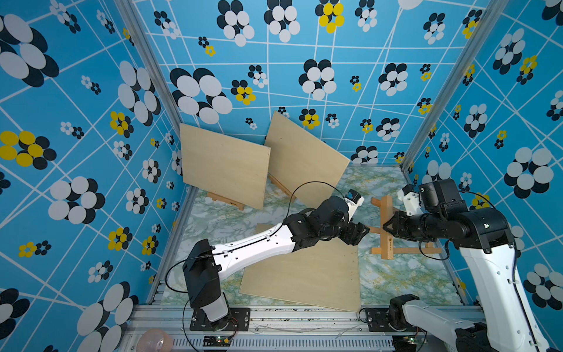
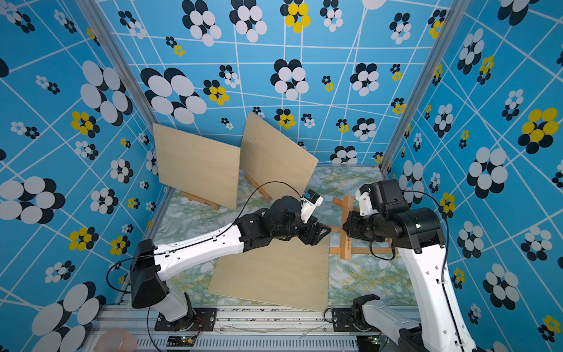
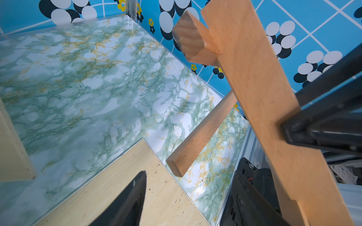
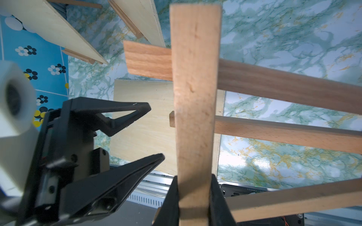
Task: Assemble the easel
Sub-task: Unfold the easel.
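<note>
I see my right claw (image 4: 194,187) pinching the upright slat (image 4: 195,78) of the easel frame (image 1: 386,213); my left claw (image 4: 155,131) hangs spread just beside the crossbar (image 4: 274,135) end, apart from it.

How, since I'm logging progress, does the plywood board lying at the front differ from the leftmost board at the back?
The front board lies flat on the table; the leftmost back board stands tilted. The back board rests on an easel ledge; the front board has none, the bare easel frame being clamped in the right gripper. Both are pale, squarish plywood panels.
</note>
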